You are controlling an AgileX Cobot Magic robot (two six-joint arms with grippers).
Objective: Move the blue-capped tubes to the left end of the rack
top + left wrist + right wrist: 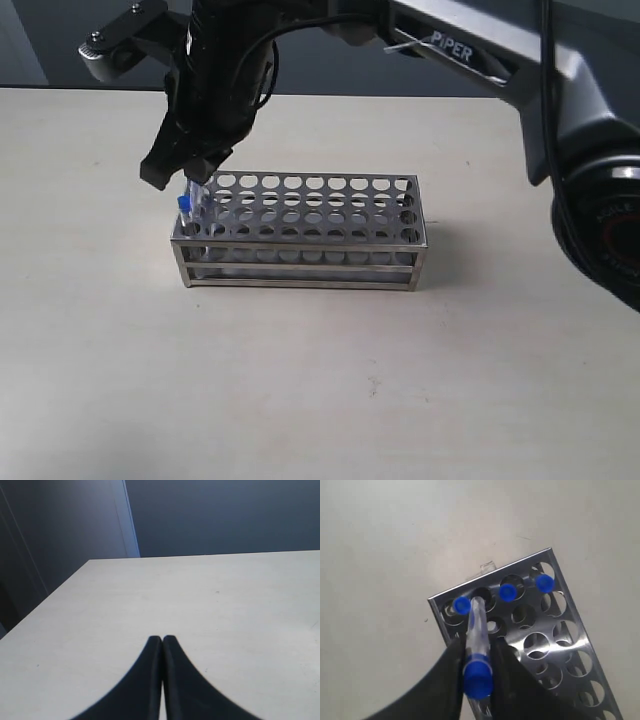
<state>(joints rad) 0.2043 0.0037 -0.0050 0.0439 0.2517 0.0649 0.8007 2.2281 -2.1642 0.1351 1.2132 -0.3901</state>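
Rack: steel rack [300, 235] stood on the table [320, 400], mid-scene in the exterior view, long side towards the camera.
Seated tubes: three blue-capped tubes [507, 592] sat upright in the end row of holes, at the rack's left end as the exterior view showed it.
Fourth tube: fourth tube [477, 630] was tilted, cap uppermost, above that same end row. Its lower end pointed at the one free hole [481, 594], between two seated caps. Could not tell whether the tip had entered.
Right gripper: right gripper [477, 647] was clamped narrow on the fourth tube just below its cap, one finger on each side. The arm reached across to the rack's left end.
Left gripper: left gripper [162, 641] was over bare table with fingertips pressed together and nothing between them. The rack was out of its wrist view.
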